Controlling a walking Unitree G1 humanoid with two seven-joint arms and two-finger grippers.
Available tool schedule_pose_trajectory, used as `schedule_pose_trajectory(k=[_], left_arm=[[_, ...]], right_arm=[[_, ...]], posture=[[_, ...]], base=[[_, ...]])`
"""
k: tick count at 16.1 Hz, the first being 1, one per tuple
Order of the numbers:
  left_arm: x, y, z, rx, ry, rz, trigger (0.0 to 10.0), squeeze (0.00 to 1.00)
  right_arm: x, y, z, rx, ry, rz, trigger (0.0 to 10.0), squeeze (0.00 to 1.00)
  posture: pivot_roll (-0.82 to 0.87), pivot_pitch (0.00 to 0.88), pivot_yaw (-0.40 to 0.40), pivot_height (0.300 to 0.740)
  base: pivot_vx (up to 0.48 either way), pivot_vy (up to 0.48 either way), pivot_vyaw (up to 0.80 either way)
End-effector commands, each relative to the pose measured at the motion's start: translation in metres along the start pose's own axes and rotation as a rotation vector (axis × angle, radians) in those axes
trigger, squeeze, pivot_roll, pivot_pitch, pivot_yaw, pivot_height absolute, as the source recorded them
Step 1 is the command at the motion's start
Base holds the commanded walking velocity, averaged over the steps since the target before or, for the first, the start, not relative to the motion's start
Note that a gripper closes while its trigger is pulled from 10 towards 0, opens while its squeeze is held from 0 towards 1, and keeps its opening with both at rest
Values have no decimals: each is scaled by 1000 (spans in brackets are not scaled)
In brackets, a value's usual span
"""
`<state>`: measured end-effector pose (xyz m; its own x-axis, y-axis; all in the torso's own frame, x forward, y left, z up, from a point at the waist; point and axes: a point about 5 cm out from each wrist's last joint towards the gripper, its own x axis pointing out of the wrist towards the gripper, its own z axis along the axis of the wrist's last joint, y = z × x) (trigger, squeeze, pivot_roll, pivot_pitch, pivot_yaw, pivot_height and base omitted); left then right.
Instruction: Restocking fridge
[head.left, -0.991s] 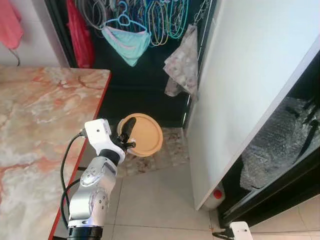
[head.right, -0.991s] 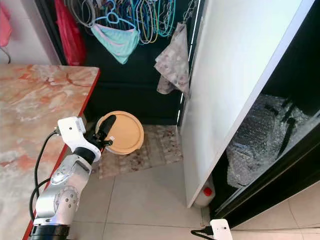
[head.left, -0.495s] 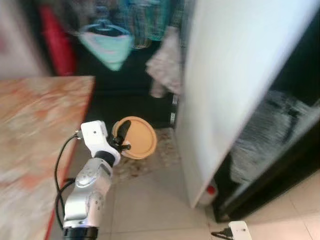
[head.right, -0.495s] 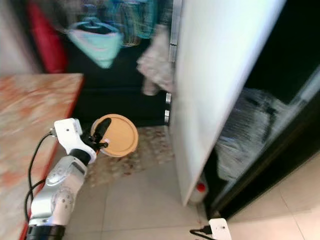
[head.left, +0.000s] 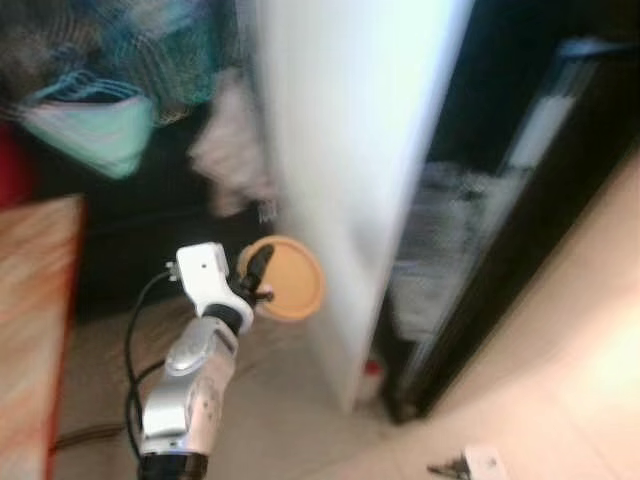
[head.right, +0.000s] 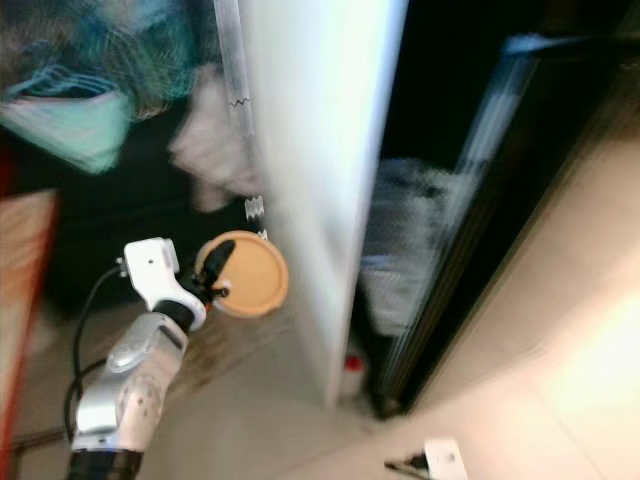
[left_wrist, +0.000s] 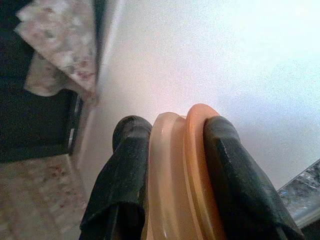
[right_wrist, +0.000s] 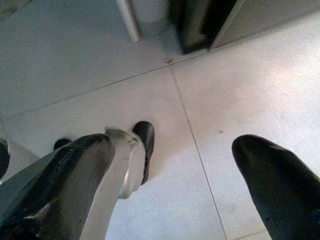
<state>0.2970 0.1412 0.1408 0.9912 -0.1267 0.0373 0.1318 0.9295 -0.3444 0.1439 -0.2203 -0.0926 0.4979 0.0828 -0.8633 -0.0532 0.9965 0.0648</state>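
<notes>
Between left tool (left_wrist: 172, 165) fingers: round, shallow tub with an orange lid (head.left: 290, 278), edge-on.

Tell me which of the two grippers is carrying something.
The left gripper: its black fingers are clamped on a round tub with an orange lid held up beside the white fridge door. The right gripper hangs open over the floor tiles.

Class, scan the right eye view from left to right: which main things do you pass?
Marble table edge → left gripper holding the tub with the orange lid → white fridge door → dark space with bubble wrap → tiled floor.
</notes>
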Motion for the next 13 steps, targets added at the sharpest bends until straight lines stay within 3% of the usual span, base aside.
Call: schedule_pose_trajectory(k=[1,3,5,6,7,8,9,11,13], left_arm=[[0,12,0,26,-3,66,10000,0],[-3,50,-13,86,51,279,10000,0],[-5,61,-27,131,120,293,10000,0],[-9,79,-54,171,272,327,10000,0],[-12,86,-62,187,305,340,10000,0],[-22,99,-80,160,386,389,10000,0],[-26,103,-86,154,407,405,10000,0],[-55,122,-124,100,583,492,10000,0],[-73,128,-143,25,643,543,10000,0]], right_arm=[[0,3,-3,13,6,4,10000,0],[1,4,-3,21,0,3,10000,0],[1,5,-4,23,0,3,10000,0],[1,7,-4,30,0,-2,10000,0],[1,8,-5,29,1,-3,10000,0],[2,9,-5,39,-1,-8,10000,0],[2,9,-6,41,-1,-10,10000,0],[2,11,-8,28,7,-16,10000,0],[2,12,-12,37,20,-33,10000,0]], posture=[[-28,0,14,740],[-31,0,23,740],[-31,0,29,740],[-31,0,35,740],[-35,0,42,740],[-40,0,46,740],[-41,0,47,740],[-36,0,44,740],[-47,0,36,740]], base=[[0,0,-800],[0,0,0],[0,0,0],[0,0,0],[0,0,0],[0,0,0],[0,0,0],[0,0,0],[0,0,0]])
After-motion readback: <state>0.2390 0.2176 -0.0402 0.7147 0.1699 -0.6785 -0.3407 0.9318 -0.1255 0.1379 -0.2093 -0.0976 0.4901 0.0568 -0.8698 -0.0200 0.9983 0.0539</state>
